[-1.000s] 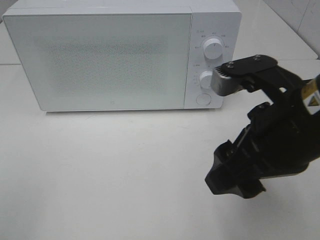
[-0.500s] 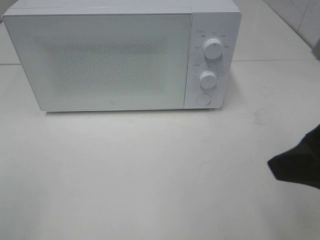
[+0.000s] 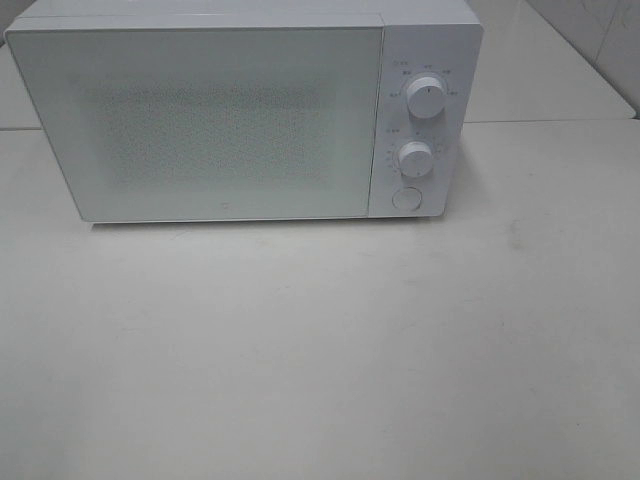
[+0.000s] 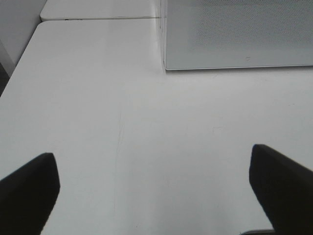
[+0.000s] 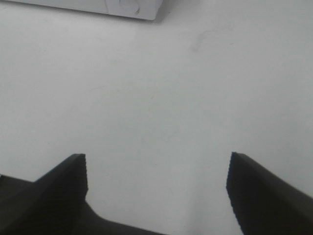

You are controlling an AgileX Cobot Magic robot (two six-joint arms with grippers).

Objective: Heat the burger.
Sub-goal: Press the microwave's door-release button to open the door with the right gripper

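Note:
A white microwave (image 3: 240, 110) stands at the back of the white table (image 3: 320, 350) with its door shut. It has two round knobs (image 3: 426, 97) and a round button on its right panel. The burger is not in view in any frame. Neither arm shows in the exterior high view. My left gripper (image 4: 156, 191) is open and empty over the table, facing the microwave's lower left corner (image 4: 234, 34). My right gripper (image 5: 156, 188) is open and empty over bare table, with the microwave's lower right corner (image 5: 127, 7) ahead of it.
A second white table surface (image 4: 98, 9) adjoins behind the microwave, with a seam between them. The table's left edge (image 4: 19, 63) shows in the left wrist view. A tiled wall (image 3: 600, 30) is at the far right.
My right arm, which reached up near the microwave's lower knob a second ago, has pulled back to the right and out of the exterior high view. The microwave has not moved.

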